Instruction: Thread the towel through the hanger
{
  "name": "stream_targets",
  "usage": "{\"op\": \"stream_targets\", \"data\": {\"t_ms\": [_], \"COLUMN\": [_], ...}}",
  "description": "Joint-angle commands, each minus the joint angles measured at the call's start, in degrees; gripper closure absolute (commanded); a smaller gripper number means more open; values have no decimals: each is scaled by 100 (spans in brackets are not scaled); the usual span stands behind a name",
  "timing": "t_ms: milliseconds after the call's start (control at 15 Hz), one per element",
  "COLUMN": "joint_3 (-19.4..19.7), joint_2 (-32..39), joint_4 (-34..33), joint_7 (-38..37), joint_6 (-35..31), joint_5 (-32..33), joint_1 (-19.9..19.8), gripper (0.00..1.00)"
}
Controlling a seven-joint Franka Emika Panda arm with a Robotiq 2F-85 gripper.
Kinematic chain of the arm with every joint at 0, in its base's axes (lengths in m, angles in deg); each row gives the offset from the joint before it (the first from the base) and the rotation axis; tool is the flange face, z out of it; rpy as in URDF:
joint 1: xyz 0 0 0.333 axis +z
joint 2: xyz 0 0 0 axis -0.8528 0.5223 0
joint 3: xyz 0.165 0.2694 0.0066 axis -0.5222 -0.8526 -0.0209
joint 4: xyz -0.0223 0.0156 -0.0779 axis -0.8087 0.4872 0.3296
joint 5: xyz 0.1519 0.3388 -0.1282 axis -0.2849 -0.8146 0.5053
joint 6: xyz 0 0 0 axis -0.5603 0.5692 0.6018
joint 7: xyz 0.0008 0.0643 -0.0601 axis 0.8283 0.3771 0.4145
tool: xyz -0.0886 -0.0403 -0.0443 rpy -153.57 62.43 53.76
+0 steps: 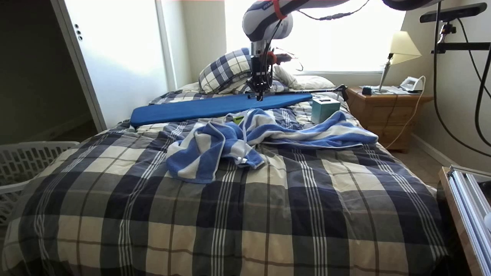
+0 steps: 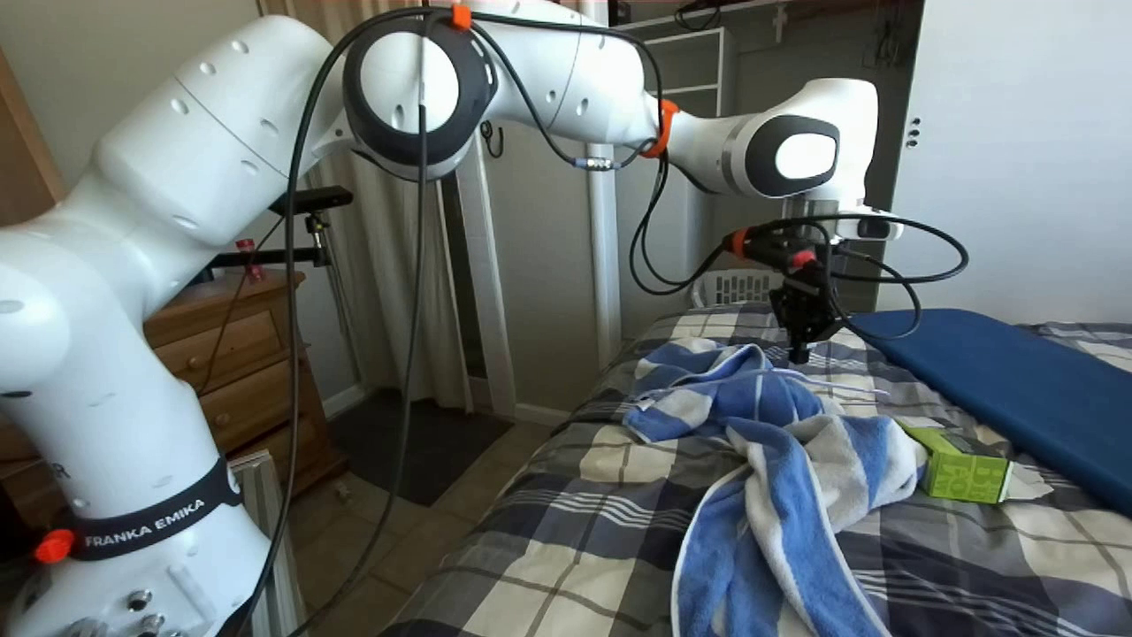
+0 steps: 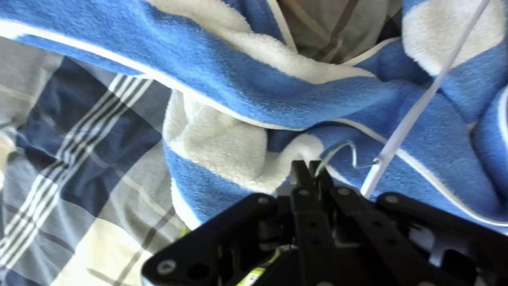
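Observation:
The blue-and-white striped towel point(image 1: 207, 149) lies crumpled on the plaid bed, one end stretched out long in both exterior views point(image 2: 787, 522). A slim white hanger point(image 3: 406, 121) crosses over its folds; its bar also shows as a pale line in an exterior view point(image 2: 840, 384). From that bar a bent metal hook point(image 3: 354, 153) runs in between the fingertips of my gripper point(image 3: 306, 163), which is shut on it. Seen from outside, the gripper point(image 1: 259, 97) points straight down just above the towel. Whether any cloth passes through the hanger I cannot tell; folds hide part of it.
A long blue board point(image 1: 215, 107) lies across the bed behind the towel. Close by the cloth sits a green box point(image 2: 964, 469), and a teal box point(image 1: 325, 111) stands near the bed's edge. Beyond are a nightstand point(image 1: 378, 111) with a lamp, and a white basket point(image 1: 34, 161).

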Motion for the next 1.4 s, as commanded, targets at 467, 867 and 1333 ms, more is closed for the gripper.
{"op": "stream_targets", "data": {"t_ms": [467, 867, 1333], "joint_3": [118, 153, 587], "joint_2": [-6, 579, 1079], "joint_4": [-622, -1026, -1369], "joint_7": [488, 158, -330], "joint_6": [2251, 1317, 1284], "joint_5": [630, 475, 987], "joint_1": [-78, -210, 14], "gripper": [99, 99, 99]}}
